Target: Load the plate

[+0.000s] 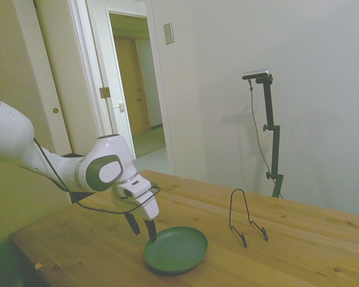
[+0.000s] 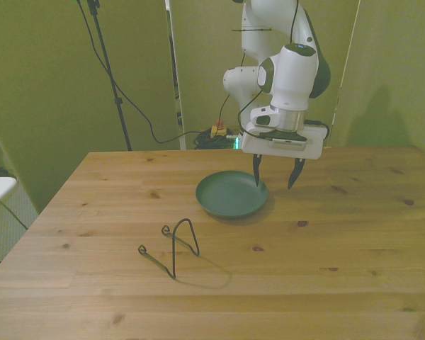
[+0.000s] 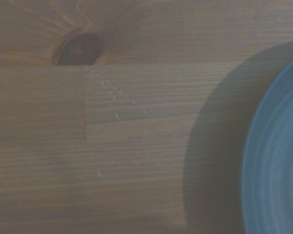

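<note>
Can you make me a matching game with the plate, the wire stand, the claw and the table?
Things:
1. plate
2. wire stand
3. claw
4. table

Descriptions:
A. open, fingers pointing down at the plate's edge
B. made of wood, with dark knots
C. dark green and round, lying flat
D. thin black wire, standing with nothing in it

Pairs: 1-C, 2-D, 3-A, 4-B

Dark green plate point(image 2: 230, 193), black wire stand point(image 2: 178, 244)

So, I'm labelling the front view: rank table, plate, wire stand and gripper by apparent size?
1. Table
2. Plate
3. Wire stand, nearly plate-sized but nearer the camera, so unsure
4. Gripper, open beside the plate rim
</note>
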Available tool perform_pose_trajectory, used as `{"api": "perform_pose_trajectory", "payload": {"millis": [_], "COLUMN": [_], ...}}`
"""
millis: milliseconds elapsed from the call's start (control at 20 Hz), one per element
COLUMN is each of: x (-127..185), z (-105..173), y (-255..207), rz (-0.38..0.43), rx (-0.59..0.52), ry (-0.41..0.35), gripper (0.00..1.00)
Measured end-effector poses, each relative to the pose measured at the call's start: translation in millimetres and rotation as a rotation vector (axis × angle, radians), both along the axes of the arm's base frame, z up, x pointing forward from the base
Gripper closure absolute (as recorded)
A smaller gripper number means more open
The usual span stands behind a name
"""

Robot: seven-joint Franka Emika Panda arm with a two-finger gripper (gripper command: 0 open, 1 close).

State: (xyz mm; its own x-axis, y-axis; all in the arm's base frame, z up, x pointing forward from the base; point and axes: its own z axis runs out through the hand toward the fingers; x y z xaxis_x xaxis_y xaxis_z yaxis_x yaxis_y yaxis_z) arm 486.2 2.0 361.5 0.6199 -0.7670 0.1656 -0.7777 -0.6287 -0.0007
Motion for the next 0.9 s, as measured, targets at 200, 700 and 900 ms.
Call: {"api": "perform_pose_trajectory", "payload": {"millis": [200,700,900], "x": [-0.7,-1.6,-3.0], "z": [-7.8,-10.4,-12.7], "y": [-2.0,-14.5,-17.5], "rz": [0.008,0.000,-0.002], "rx": [-0.023,-0.053,-0.054], "ry": [0.024,0.015,0.012], "gripper": [1.00,1.00,1.00]}}
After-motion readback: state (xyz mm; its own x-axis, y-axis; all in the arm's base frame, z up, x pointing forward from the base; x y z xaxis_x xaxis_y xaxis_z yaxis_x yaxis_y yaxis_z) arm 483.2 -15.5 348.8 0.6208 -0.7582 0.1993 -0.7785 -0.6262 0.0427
